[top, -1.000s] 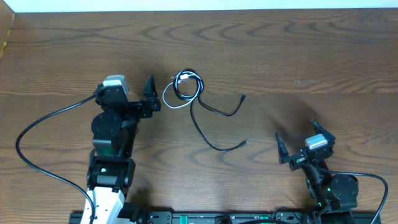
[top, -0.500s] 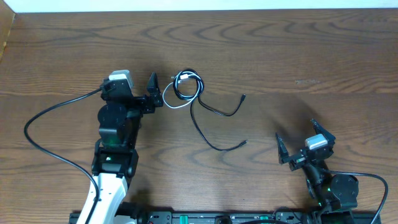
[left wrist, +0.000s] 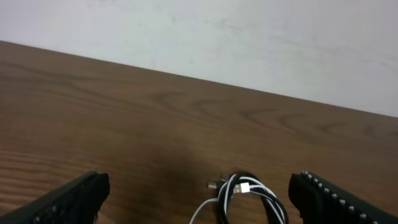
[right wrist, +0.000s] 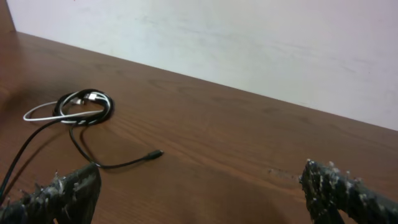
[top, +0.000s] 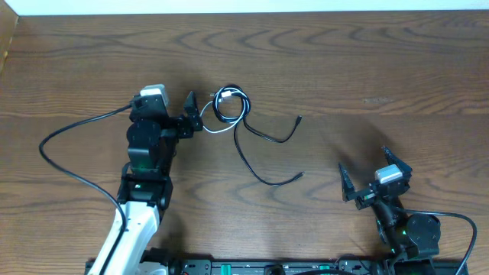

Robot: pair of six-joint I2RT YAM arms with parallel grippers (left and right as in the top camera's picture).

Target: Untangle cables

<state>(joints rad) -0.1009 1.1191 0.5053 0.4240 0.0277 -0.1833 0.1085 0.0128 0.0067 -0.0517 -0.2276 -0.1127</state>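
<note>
Black and white cables lie coiled together toward the far edge of the table, black tails trailing nearward. My left fingers stand wide high above the table, short of the coil, apparently to straddle it; my right fingers, equally wide and empty, wait over the right middle of the table.

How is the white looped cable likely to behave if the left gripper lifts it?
Probably floppy: the white cable lies in loose curves flat on the table, so it should sag from any grip. It is likely light, being so thin. It is wound in with the black cables, so lifting it may well drag those along.
</note>
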